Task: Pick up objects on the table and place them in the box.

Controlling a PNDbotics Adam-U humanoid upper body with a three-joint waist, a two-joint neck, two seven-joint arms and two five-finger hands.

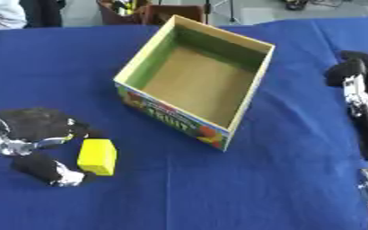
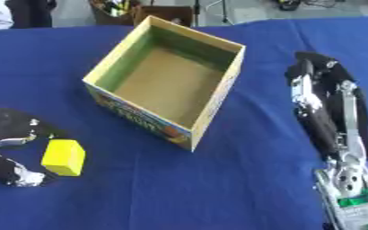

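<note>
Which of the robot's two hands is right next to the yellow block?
The left hand, at the left edge, with fingers spread beside the yellow block. The right hand is held up above the table at the right edge.

You have a blue tablecloth (image 1: 218,188) covering the whole table. Past its far edge a brown container (image 1: 140,11) holds small items you cannot make out. A pale floor (image 2: 242,11) lies behind it.

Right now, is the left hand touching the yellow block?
Touching: the left eye view shows the left hand with fingers either side of the yellow block, no gap visible.
</note>
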